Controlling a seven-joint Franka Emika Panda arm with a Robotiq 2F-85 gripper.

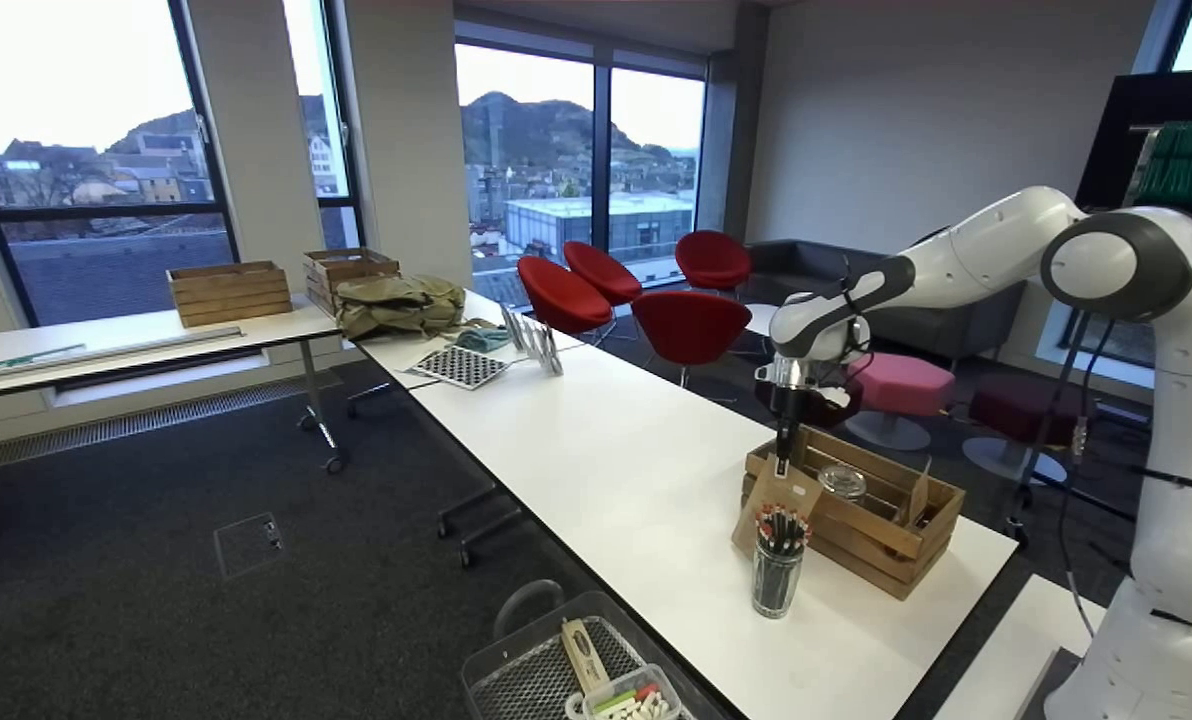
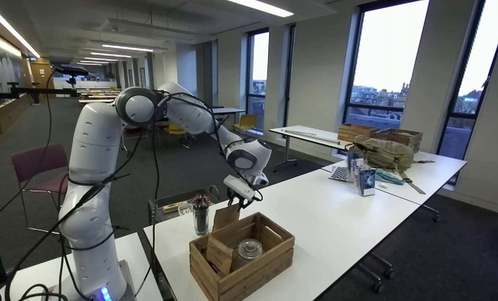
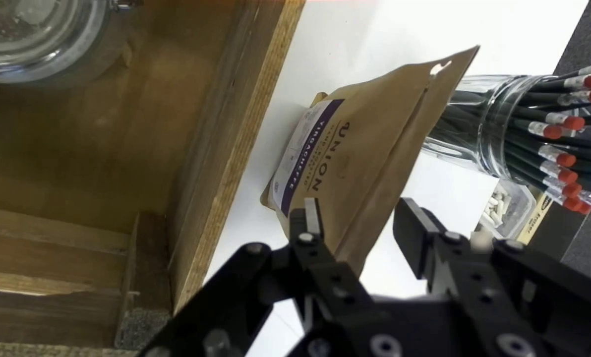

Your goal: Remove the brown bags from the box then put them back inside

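One brown paper bag (image 3: pixel 370 144) stands on the table outside the wooden box, close to its long side, with its top leaning away from the box. It shows in both exterior views (image 1: pixel 756 515) (image 2: pixel 226 217). A second brown bag (image 2: pixel 219 256) leans inside the box (image 2: pixel 259 274), beside a glass jar; its edge shows in an exterior view (image 1: pixel 918 497). My gripper (image 3: pixel 357 223) is open at the top of the outside bag. One finger is over the bag's printed face, the other beyond its top edge. No grip on the bag shows.
A lidded glass jar (image 2: pixel 250 249) sits in the box. A glass of red-tipped pencils (image 1: pixel 777 580) stands right beside the outside bag. A mesh tray (image 1: pixel 496 655) with small items is at the table's edge. A backpack (image 2: pixel 380 152) and cards lie farther along the table.
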